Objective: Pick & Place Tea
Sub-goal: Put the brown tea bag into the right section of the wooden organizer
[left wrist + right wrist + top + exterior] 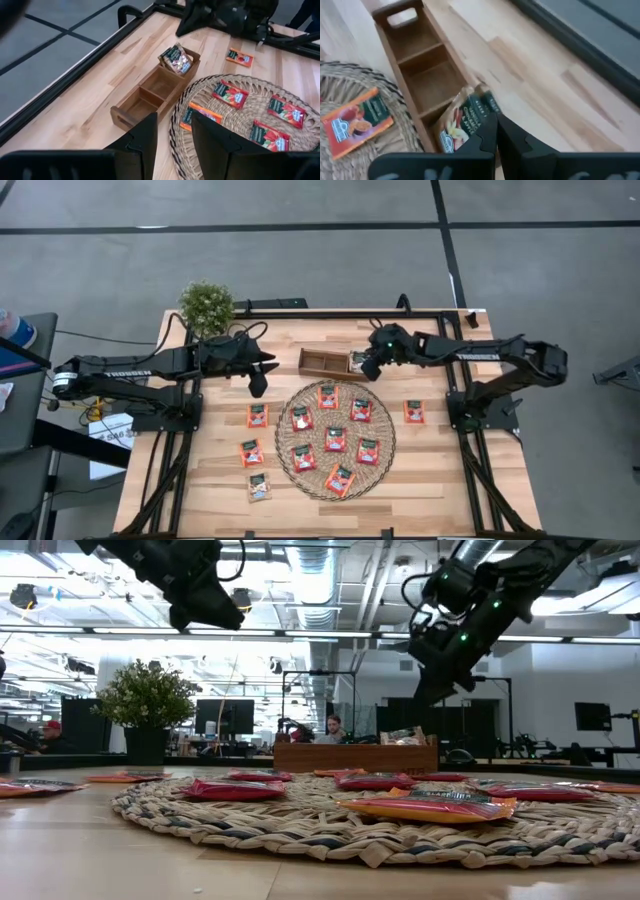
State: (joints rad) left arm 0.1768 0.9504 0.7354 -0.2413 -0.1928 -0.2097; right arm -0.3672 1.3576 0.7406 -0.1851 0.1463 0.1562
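Right gripper (pixel 370 369) sits over the right end of the wooden tray (pixel 325 361), at the far side of the table (pixel 440 480). In the right wrist view its two dark fingers (pixel 487 137) are pressed together with no gap — nothing pinched between them. The tips sit just above a pale beige-green sachet (pixel 465 117) that stands tilted in the tray's end slot; whether the tips touch it, cannot tell. The other two slots of the tray show only bare wood.

Left gripper (pixel 257 385) hangs above the table left of the tray, off the mat. In the left wrist view its fingers (pixel 145 137) stand partly apart, a clear gap between them, and nothing is held — bare table and mat edge show through the gap.

Tea: seven red-orange sachets (pixel 335 438) lie flat on the round woven mat (pixel 385 465), spread in a loose ring with one near the centre. Two more red-orange sachets lie on the bare wood left of the mat, one (pixel 257 416) nearer the tray and one (pixel 250 452) below it. A further sachet (pixel 260 486), paler, lies near the front-left of the mat. One red-orange sachet (pixel 414 412) lies alone on the wood right of the mat.

A small potted plant (pixel 206 306) stands at the far left corner of the table. In the low view the nearest sachet (pixel 430 805) rests on the mat's weave
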